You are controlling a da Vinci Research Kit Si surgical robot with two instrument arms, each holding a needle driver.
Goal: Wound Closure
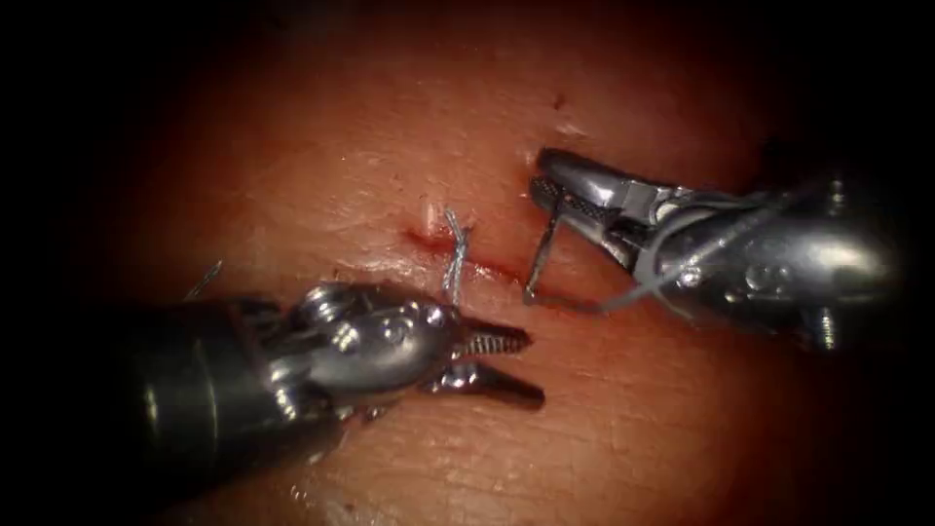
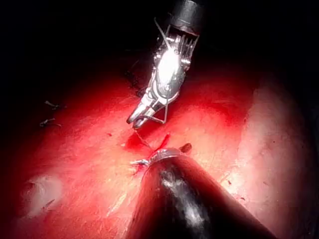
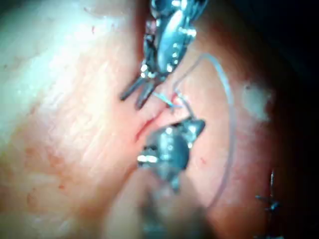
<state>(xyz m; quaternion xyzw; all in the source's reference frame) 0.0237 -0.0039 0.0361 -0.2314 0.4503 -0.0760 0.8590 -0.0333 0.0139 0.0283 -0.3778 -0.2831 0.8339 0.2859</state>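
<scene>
Two pincers: my right pincer [image 1: 547,193] grips the needle [image 1: 542,255], tip at the cut [image 1: 487,265]; my left pincer [image 1: 514,365] gapes empty below it.

The tissue [image 1: 321,127] carries everything: a short cut [image 1: 487,268] with red fluid [image 1: 575,304] along it, a knotted stitch [image 1: 455,255] across it, and thread [image 1: 623,297] lying just right.

Shiny steel hands [image 1: 502,362] with apparently toothed jaws, dark shafts [image 1: 185,390].
</scene>
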